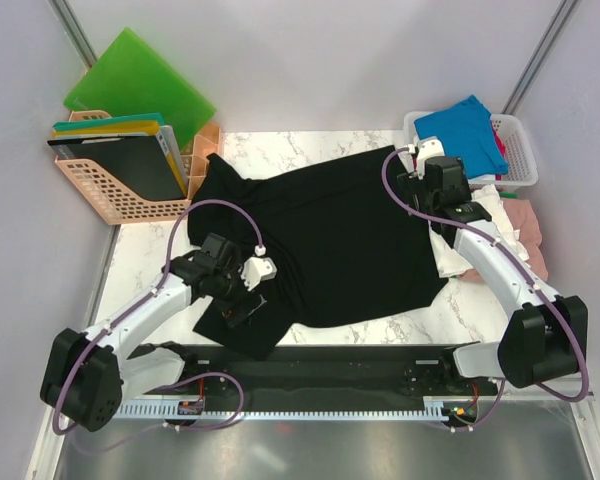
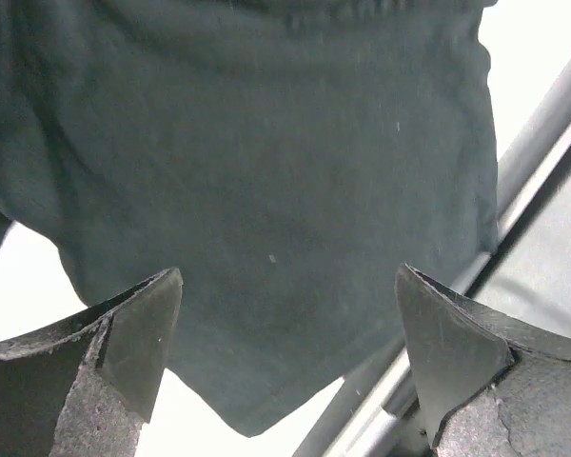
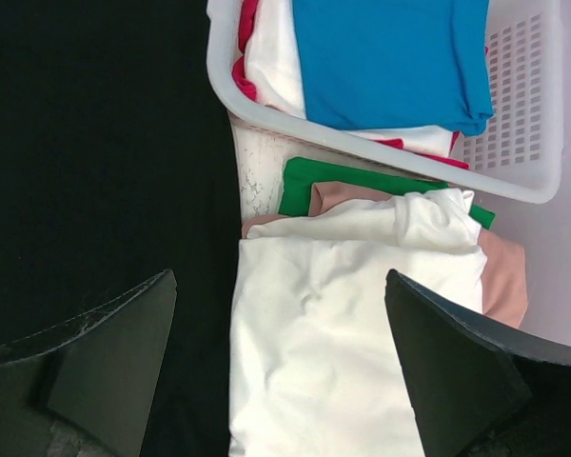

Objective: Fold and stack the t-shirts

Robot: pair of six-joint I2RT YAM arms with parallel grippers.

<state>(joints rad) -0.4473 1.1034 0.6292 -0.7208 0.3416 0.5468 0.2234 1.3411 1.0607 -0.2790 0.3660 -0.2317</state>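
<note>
Where black t-shirt lies spread, blue t-shirt in white basket

Inspected, my left arm and right arm: white link shells, black joint housings, blocky black shoulder units. One purple cable runs along each arm. White camera block at my left wrist. On my left gripper and right gripper: matte black wedge fingers, edges rough and scuffed.

White t-shirt cut off below; pink t-shirt seemingly mostly hidden beneath.
</note>
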